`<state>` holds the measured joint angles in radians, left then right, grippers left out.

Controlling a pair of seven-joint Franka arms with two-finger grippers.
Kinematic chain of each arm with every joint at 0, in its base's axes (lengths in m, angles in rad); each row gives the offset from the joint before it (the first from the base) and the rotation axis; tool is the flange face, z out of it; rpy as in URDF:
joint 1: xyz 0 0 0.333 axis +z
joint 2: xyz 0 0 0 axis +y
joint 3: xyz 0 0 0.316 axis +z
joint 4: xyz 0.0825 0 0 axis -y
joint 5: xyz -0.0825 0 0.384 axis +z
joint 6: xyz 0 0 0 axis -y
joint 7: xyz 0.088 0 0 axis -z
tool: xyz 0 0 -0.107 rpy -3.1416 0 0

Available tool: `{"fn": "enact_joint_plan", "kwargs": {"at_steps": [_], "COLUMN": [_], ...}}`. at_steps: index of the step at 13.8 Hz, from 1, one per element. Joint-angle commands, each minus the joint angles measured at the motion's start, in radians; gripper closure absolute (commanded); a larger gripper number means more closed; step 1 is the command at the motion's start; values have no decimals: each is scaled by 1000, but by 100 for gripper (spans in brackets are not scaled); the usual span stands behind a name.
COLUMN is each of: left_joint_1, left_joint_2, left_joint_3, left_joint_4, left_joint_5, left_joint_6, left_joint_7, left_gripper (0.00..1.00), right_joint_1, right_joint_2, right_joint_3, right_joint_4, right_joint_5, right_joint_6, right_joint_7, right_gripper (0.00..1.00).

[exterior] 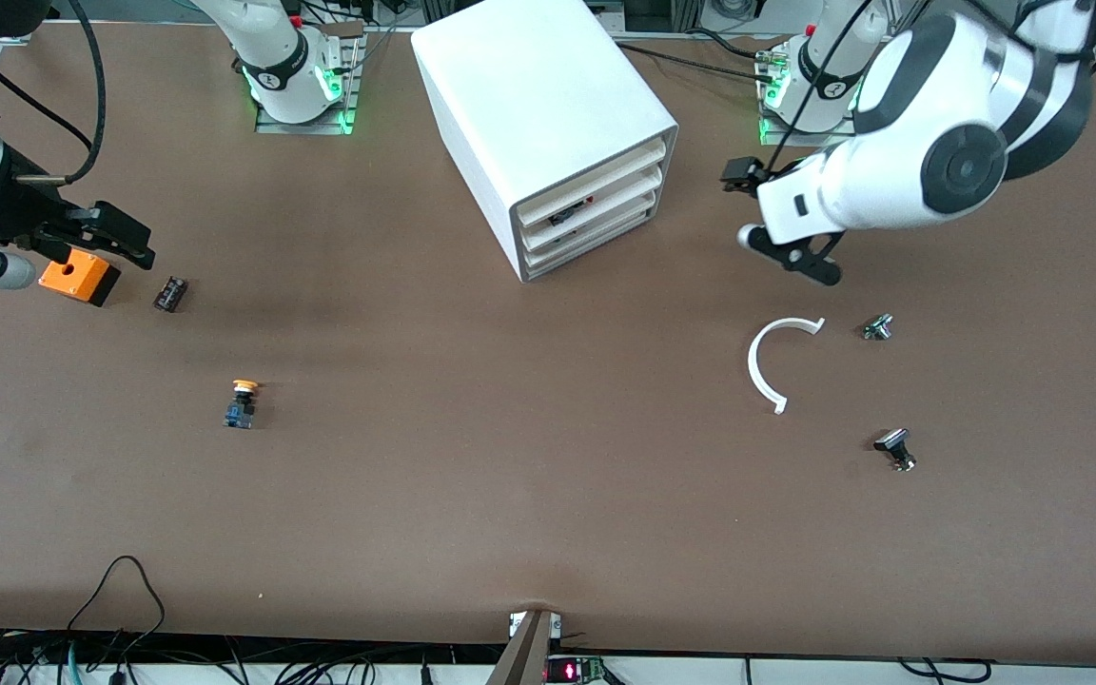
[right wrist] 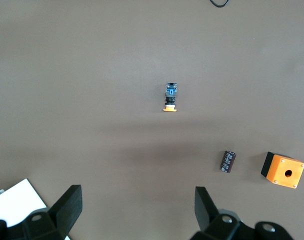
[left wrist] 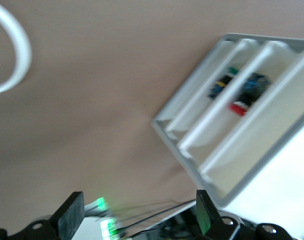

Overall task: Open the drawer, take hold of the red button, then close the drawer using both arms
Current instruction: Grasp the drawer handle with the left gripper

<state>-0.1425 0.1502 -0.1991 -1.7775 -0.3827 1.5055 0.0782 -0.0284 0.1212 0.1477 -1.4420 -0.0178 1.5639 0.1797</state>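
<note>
The white cabinet (exterior: 529,105) stands at the middle of the table's robot edge. Its middle drawer (exterior: 605,207) sits flush with the two others. The button's red cap (exterior: 588,201) shows over that drawer's front lip. In the left wrist view the button (left wrist: 240,104) lies in the middle drawer (left wrist: 226,117). My left gripper (exterior: 746,205) hangs open and empty in front of the cabinet, apart from it; in its wrist view it (left wrist: 139,220) holds nothing. My right gripper (exterior: 134,243) is open and empty high over the table; its wrist view shows it (right wrist: 137,210) empty.
A yellow-capped button (exterior: 244,402) and a small black part (exterior: 170,293) lie toward the right arm's end. A white C-shaped ring (exterior: 769,366) and two small parts (exterior: 878,327) (exterior: 895,449) lie toward the left arm's end. The bottom drawer holds another part (left wrist: 221,87).
</note>
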Motion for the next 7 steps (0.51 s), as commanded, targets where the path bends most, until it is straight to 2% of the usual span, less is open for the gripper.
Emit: {"fn": "enact_joint_plan", "kwargs": {"at_steps": [1,4,7], "left_joint_1": [3,6,3], "left_joint_2": [89,192,215], "left_joint_3": [-5,-5,-5], "left_joint_4": [15,-11,-129], "left_joint_5": [-158,-306,-545], "left_joint_6": [41,70,169], "left_joint_7": [112,291,475], "left_gripper": [2,6,10], "right_joint_1": [-4,-4,-4], "right_joint_2": [-12,-12,-12], "right_joint_3": [6,6,6], "right_joint_4": [-15,-15,-15], "right_joint_5": [-2,-7,-7], "right_joint_6": [1,1,1], "right_joint_7": [0,0,1], "right_gripper": [0,0,0]}}
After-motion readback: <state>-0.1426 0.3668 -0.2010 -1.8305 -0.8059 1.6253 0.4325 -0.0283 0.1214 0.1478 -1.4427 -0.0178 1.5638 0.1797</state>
